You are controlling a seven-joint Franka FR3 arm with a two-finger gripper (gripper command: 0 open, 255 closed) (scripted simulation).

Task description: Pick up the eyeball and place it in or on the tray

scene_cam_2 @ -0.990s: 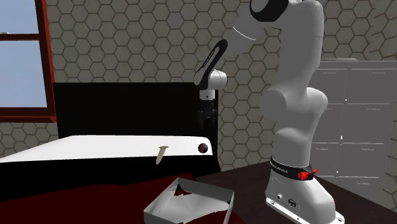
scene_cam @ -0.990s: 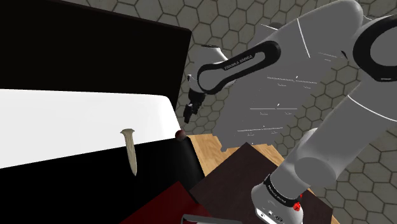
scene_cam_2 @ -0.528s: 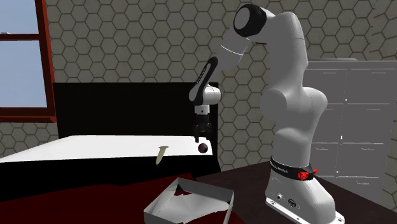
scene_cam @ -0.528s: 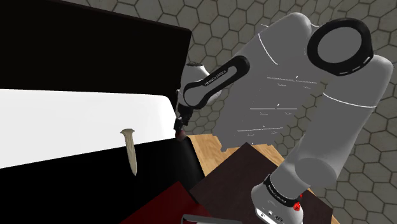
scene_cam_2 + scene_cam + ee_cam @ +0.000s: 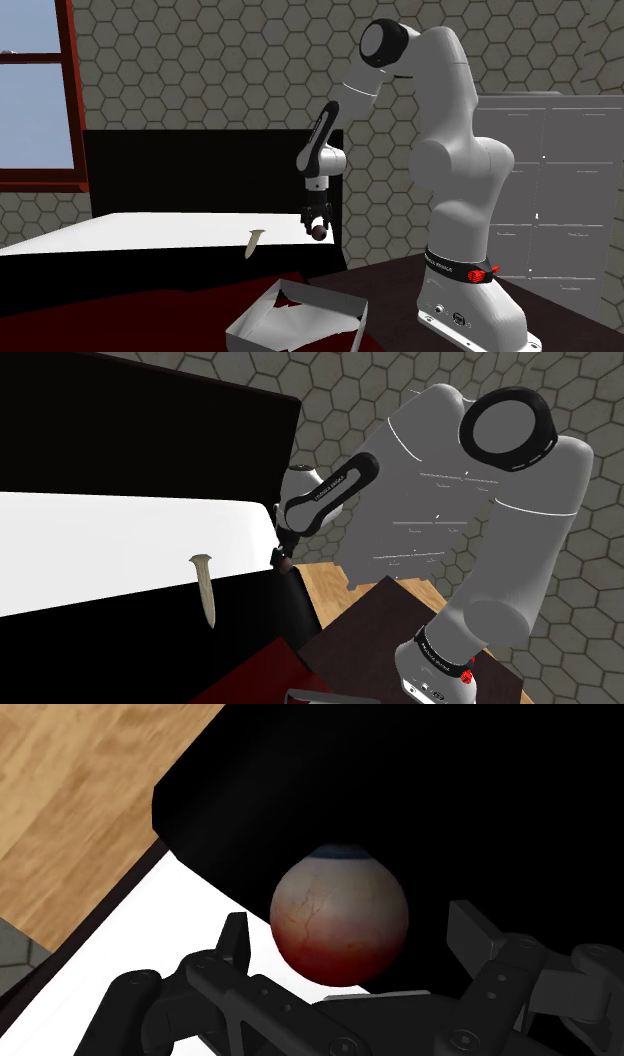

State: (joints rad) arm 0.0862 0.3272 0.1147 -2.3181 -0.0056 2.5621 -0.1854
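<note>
Eyeball (image 5: 284,564) sits at the corner of the bed (image 5: 120,542) nearest the arm in the shoulder view, on the very edge of the white top, with the gripper (image 5: 279,557) right over it and partly covering it. A pale nail-like peg (image 5: 205,588) hangs on the bed's black side, well apart along that edge. In the second exterior view the gripper (image 5: 317,227) points straight down onto the eyeball (image 5: 319,233) at the same corner, beside the dark headboard (image 5: 200,170). The tray (image 5: 255,308), a shallow white box, lies lower down and toward the camera, with nothing in it. In the wrist view the eyeball (image 5: 340,916) is between the two fingers (image 5: 236,940), which stand spread with a gap on each side, so nothing is held. By my reading the reach is done, while the closing, the lift, the carry and the release into the tray are not yet done. A ball has no real long axis. Its bluish iris shows at the rim farthest from the finger roots and its red back lies nearest them, so the iris-to-back line seems to run across the line joining the fingers.
</note>
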